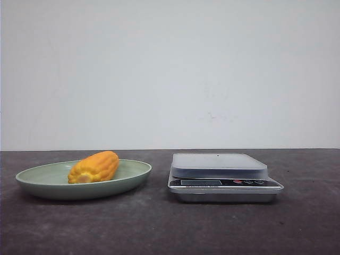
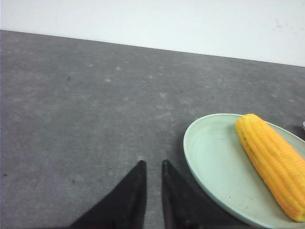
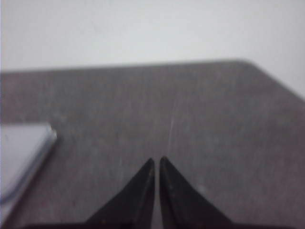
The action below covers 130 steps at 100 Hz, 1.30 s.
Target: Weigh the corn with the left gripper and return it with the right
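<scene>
Corn (image 2: 274, 164) lies on the plate (image 2: 214, 162) beside the left gripper (image 2: 153, 164), scale (image 1: 219, 164) pan bare: either weighing awaits or it's back. Both it and the right gripper (image 3: 157, 161) are pinched nearly closed, empty

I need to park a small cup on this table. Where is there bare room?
Bare tabletop runs across the near edge, in front of the plate and the scale. More lies right of the scale and left of the plate. The scale's platform is bare too. The gap between plate and scale is narrow. The corn takes the plate's middle.
</scene>
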Each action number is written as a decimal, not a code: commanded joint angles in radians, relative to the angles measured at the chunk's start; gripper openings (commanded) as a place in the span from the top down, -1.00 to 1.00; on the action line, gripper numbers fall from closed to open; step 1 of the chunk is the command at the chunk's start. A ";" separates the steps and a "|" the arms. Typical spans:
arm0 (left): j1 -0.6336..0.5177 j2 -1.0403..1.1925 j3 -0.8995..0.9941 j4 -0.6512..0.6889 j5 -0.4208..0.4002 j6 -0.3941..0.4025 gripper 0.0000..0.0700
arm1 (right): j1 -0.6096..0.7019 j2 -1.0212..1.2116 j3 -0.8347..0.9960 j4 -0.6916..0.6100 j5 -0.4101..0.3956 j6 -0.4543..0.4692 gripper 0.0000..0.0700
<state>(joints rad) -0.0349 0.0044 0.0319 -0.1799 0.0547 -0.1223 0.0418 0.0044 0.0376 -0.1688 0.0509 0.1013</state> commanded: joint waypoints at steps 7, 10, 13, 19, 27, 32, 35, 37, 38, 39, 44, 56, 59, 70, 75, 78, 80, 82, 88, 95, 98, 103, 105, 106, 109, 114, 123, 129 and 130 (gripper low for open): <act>0.002 -0.001 -0.017 0.000 0.002 0.005 0.97 | -0.001 0.000 -0.026 0.024 -0.007 0.004 0.97; 0.002 -0.001 -0.017 0.000 0.001 0.005 0.97 | -0.001 0.000 -0.027 0.008 -0.010 0.003 0.97; 0.002 -0.001 -0.017 0.000 0.001 0.006 0.97 | -0.001 0.000 -0.027 -0.011 -0.011 0.003 0.97; 0.002 -0.001 -0.017 0.000 0.001 0.005 0.97 | -0.001 0.000 -0.027 -0.009 -0.027 0.003 0.97; 0.002 -0.001 -0.017 -0.001 0.001 0.005 0.97 | 0.000 0.000 -0.027 -0.009 -0.040 0.003 0.97; 0.002 -0.001 -0.017 0.000 0.001 0.006 0.97 | 0.000 0.000 -0.027 -0.004 -0.040 0.003 0.97; 0.002 -0.001 -0.017 0.000 0.001 0.005 0.97 | 0.000 0.000 -0.027 0.000 -0.039 0.003 0.97; 0.002 -0.001 -0.017 -0.001 0.001 0.005 0.97 | 0.000 0.000 -0.027 0.003 -0.039 0.003 0.97; 0.002 -0.001 -0.017 -0.001 0.001 0.006 0.97 | 0.000 0.000 -0.027 0.005 -0.039 0.003 0.97; 0.002 -0.001 -0.017 -0.001 0.001 0.005 0.97 | 0.000 0.000 -0.027 0.007 -0.039 0.003 0.97; 0.002 -0.001 -0.017 -0.001 0.001 0.005 0.97 | 0.000 0.000 -0.027 0.013 -0.035 0.003 0.97; 0.002 -0.001 -0.017 -0.001 0.001 0.005 0.97 | 0.000 0.000 -0.027 0.012 -0.035 0.003 0.97; 0.002 -0.001 -0.017 0.000 0.001 0.005 0.97 | 0.000 0.000 -0.026 0.012 -0.035 0.003 0.97; 0.002 -0.001 -0.017 -0.001 0.001 0.005 0.97 | 0.000 0.000 -0.027 0.012 -0.035 0.003 0.97; 0.002 -0.001 -0.017 0.000 0.001 0.005 0.97 | 0.000 0.000 -0.026 0.012 -0.035 0.003 0.97; 0.002 -0.001 -0.017 0.000 0.001 0.005 0.97 | 0.000 0.000 -0.026 0.012 -0.035 0.003 0.97; 0.002 -0.001 -0.017 0.000 0.001 0.005 0.97 | 0.000 0.000 -0.027 0.012 -0.035 0.003 0.97; 0.002 -0.001 -0.017 -0.001 0.001 0.006 0.97 | 0.000 0.000 -0.027 0.012 -0.035 0.003 0.97; 0.002 -0.001 -0.017 0.000 0.002 0.006 0.97 | 0.000 0.000 -0.026 0.012 -0.035 0.003 0.97; 0.002 -0.001 -0.017 0.000 0.001 0.006 0.97 | 0.000 0.000 -0.026 0.012 -0.035 0.003 0.97; 0.002 -0.001 -0.017 0.000 0.001 0.006 0.97 | 0.000 0.000 -0.027 0.012 -0.035 0.003 0.97; 0.002 -0.001 -0.017 0.000 0.001 0.006 0.97 | 0.000 0.000 -0.027 0.012 -0.035 0.003 0.97; 0.002 -0.001 -0.017 0.000 0.001 0.006 0.97 | 0.000 0.000 -0.027 0.012 -0.035 0.003 0.97; 0.002 -0.001 -0.017 0.000 0.001 0.006 0.97 | 0.000 0.000 -0.027 0.012 -0.035 0.003 0.97; 0.002 -0.001 -0.017 0.000 0.001 0.005 0.97 | 0.000 0.000 -0.026 0.012 -0.035 0.003 0.97; 0.002 -0.001 -0.017 0.000 0.001 0.005 0.97 | 0.000 0.000 -0.027 0.012 -0.035 0.003 0.97; 0.002 -0.001 -0.017 -0.001 0.001 0.005 0.97 | 0.000 0.000 -0.027 0.012 -0.035 0.003 0.97; 0.002 -0.001 -0.017 0.000 0.001 0.006 0.97 | 0.000 0.000 -0.026 0.012 -0.035 0.003 0.97; 0.002 -0.001 -0.017 0.000 0.001 0.005 0.97 | 0.000 0.000 -0.027 0.012 -0.035 0.003 0.97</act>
<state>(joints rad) -0.0349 0.0044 0.0315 -0.1799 0.0547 -0.1223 0.0418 0.0044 0.0154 -0.1677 0.0147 0.1017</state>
